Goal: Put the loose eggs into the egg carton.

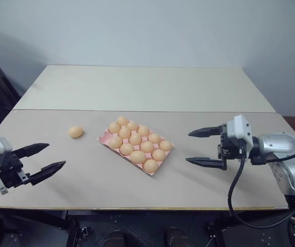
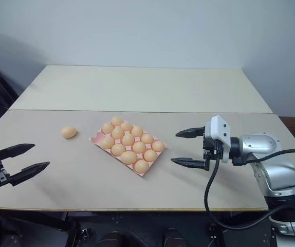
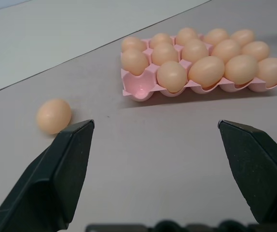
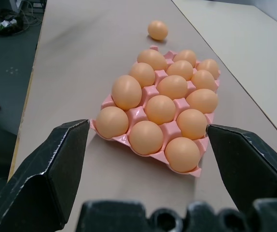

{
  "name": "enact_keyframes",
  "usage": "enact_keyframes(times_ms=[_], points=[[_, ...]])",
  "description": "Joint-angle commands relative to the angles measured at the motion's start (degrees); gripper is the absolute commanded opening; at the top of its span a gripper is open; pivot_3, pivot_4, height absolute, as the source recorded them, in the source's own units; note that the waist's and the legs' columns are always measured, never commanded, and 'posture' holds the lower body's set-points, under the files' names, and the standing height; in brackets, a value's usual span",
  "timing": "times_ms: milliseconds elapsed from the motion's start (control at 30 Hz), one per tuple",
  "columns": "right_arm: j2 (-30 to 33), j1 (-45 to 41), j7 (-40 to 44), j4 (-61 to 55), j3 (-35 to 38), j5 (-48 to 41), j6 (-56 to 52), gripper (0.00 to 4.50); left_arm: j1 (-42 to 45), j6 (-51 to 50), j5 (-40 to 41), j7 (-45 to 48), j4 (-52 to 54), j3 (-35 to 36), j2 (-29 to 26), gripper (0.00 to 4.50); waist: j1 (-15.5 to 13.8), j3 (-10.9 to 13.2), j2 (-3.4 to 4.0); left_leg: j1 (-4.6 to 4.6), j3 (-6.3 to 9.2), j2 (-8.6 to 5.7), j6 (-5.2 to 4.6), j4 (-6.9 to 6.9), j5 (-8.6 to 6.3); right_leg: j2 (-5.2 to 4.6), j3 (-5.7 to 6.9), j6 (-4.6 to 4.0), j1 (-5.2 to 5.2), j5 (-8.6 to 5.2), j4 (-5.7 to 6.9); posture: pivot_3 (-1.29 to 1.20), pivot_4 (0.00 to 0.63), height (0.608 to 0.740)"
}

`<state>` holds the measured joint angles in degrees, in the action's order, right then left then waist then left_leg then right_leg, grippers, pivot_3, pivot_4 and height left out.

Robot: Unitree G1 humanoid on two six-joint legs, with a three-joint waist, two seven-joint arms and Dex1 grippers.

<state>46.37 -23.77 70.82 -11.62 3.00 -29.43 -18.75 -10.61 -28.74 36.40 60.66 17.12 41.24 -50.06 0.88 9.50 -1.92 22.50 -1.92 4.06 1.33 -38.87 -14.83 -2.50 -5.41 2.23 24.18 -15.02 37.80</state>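
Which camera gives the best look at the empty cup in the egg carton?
The left wrist view: the empty cup sits open at the egg carton's nearest corner, its pink hollow plainly visible. In the head views it is a small pink patch at the corner nearest the loose egg. In the right wrist view eggs mostly hide it.

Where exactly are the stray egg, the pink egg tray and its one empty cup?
loose egg point(image 1: 75, 131), left eye view, middle of its shell
egg carton point(image 3: 139, 92), left wrist view, pink wall of its corner
empty cup point(image 3: 141, 90), left wrist view, hollow of the corner cup
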Motion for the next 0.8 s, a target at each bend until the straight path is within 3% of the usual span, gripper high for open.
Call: enact_keyframes(times_ms=[33, 200, 433, 800], points=[[0.66, -0.67, 0.18, -1.22, 1.73, -0.82, 0.83, 4.50, 3.25, 2.61, -1.80, -2.73, -1.13, -1.96, -0.12, 4.48, -0.17, 0.00, 0.00, 0.00, 0.00, 0.00, 0.00, 0.00, 0.00, 0.00, 0.01, 0.00, -0.01, 0.00, 0.01, 0.00, 0.150, 0.740], [0.36, -0.16, -0.37, -1.66, 1.61, -0.53, 1.12, 4.50, 15.50, 5.71, -9.04, -10.19, -10.46, -11.91, 0.85, 4.48, -0.35, 0.00, 0.00, -0.05, 0.01, -0.03, 0.00, 0.00, 0.00, 0.00, 0.02, 0.00, -0.07, 0.00, 0.01, 0.00, 0.150, 0.740], [0.35, 1.00, -1.45, -3.58, 2.28, -1.13, 0.72, 4.50, 35.71, 14.30, -20.24, -19.94, -34.69, -22.88, 5.92, 4.48, -0.03, -0.01, -0.01, 0.06, 0.03, -0.07, 0.00, -0.01, 0.00, 0.00, 0.00, 0.00, 0.00, 0.02, -0.02, 0.00, 0.150, 0.740], [1.17, 3.89, -4.09, -8.21, 5.19, -3.98, -1.33, 4.50, 52.70, 26.26, -27.86, -20.17, -67.04, -30.75, 11.08, 4.48, -0.12, -0.01, -0.02, 0.12, 0.04, -0.08, 0.00, -0.05, 0.00, 0.00, 0.03, 0.02, 0.01, 0.02, 0.01, 0.00, 0.150, 0.740]])
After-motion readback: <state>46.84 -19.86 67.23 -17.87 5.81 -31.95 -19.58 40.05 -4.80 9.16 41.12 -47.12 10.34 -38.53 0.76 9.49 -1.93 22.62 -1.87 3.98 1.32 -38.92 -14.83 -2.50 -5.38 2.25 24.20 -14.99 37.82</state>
